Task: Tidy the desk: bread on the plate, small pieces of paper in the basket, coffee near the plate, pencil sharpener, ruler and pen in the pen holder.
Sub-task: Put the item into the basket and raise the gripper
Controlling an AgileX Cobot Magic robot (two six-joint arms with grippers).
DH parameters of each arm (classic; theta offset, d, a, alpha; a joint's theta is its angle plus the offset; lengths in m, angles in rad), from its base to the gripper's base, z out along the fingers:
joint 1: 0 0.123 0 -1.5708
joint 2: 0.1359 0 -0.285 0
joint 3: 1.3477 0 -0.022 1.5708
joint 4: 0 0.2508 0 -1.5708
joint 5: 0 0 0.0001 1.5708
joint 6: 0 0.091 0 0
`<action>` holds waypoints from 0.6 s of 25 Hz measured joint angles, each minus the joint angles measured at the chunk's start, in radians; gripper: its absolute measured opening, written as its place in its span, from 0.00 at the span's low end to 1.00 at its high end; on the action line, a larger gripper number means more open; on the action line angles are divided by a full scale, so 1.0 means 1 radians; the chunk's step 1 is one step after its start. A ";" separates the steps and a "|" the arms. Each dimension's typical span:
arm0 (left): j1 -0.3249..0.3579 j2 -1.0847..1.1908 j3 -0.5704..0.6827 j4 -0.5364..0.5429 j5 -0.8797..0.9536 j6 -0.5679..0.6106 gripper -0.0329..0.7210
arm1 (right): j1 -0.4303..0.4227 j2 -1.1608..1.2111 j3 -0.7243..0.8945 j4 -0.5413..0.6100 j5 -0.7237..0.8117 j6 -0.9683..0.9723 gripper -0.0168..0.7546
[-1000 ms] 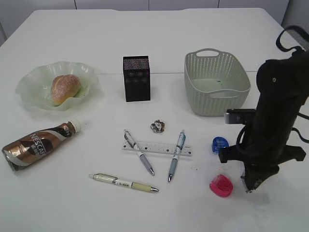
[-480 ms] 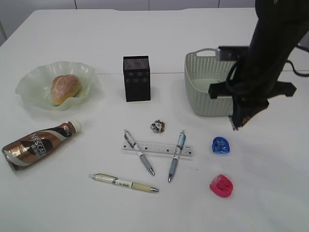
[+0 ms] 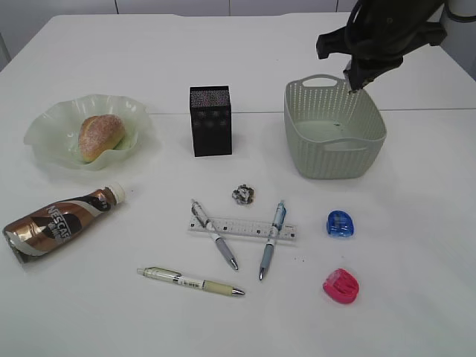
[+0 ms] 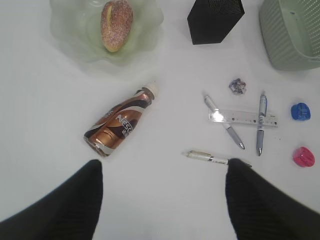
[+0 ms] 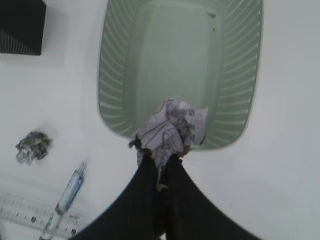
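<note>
The right pincer point(image 3: 355, 83) has risen from the near right of the bench point(image 3: 89, 312), beside the pink sharpener point(image 3: 341, 285), and now hangs above the far rim of the basket point(image 3: 334, 158). It is clenched on a crumpled paper ball point(image 5: 172, 127) (the right wrist view shows the ball pinched at its tips, with the basket's bare floor directly beneath). Judging from that, the carry is essentially done and what remains for this piece is the release.

The second paper ball point(image 3: 243, 194) lies on the bench between the pen holder point(image 3: 210, 120) and the ruler point(image 3: 242, 227), so the paper part of the task is only half in hand. The bread point(image 3: 100, 136) sits on the plate point(image 3: 44, 141); the coffee point(image 3: 62, 222) lies on its side just near of it. Three pens, the ruler, the pink sharpener and the blue sharpener point(image 3: 339, 223) remain outside the holder.

The left pincer point(image 4: 162, 200) hangs high over the near left of the bench, spread wide with nothing in it.
</note>
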 joint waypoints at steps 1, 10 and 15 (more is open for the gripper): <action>0.000 0.000 0.000 0.000 0.000 0.000 0.79 | 0.000 0.017 -0.012 -0.011 -0.013 0.000 0.02; 0.000 0.000 0.000 -0.033 0.000 0.000 0.79 | 0.000 0.196 -0.112 -0.123 -0.113 0.071 0.02; 0.000 0.000 0.000 -0.046 0.000 0.000 0.79 | 0.000 0.262 -0.157 -0.119 -0.143 0.085 0.09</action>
